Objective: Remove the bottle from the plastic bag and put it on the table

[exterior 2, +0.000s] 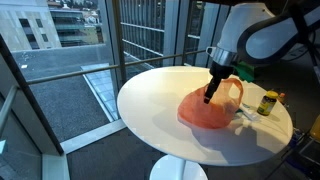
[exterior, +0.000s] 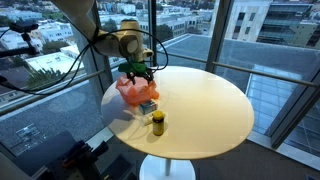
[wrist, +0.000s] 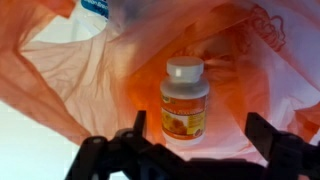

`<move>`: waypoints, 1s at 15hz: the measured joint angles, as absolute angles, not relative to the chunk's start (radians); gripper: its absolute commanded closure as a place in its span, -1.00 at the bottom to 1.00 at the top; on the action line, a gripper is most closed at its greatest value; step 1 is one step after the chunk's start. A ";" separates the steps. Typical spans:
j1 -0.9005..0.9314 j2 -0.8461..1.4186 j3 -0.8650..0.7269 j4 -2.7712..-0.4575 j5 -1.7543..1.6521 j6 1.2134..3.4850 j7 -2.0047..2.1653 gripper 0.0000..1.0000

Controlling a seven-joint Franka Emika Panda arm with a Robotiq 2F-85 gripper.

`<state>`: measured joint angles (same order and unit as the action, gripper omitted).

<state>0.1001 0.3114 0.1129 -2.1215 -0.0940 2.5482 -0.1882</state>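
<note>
**Figure.** Round cream desk (exterior: 200, 110) with the plastic bag (exterior: 130, 92), orange and translucent, slumped on it near the edge. The arm (exterior: 88, 22) reached down over the bag, with the fingers (exterior: 141, 74) at the bag's upper part.

In an exterior view the fingers (exterior 2: 209, 94) pointed down into the bag (exterior 2: 203, 112), and a looped handle (exterior 2: 237, 92) of the bag stood up just beside them.

In the wrist view the bag (wrist: 60, 70) gaped wide. The bottle (wrist: 185, 97) sat inside it, with its white cap toward the top of the picture and its orange label facing the camera. Whether the bottle stood or lay could not be told. The fingers (wrist: 137, 130) were spread wide apart, one on each side of the bottle in the picture. They were clear of it and held nothing. In both exterior views the bag hid the bottle.

A small blue-and-white box (exterior: 147, 105) lay just beside the bag. A dark jar (exterior: 158, 122) with a yellow lid stood upright a little farther out, apart from both. The jar (exterior 2: 267, 103) also showed beyond the bag in an exterior view, near the desk's rim (exterior 2: 150, 125).
</note>
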 measured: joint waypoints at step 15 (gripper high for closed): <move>0.106 0.449 0.098 -2.062 -0.100 2.616 -0.186 -0.17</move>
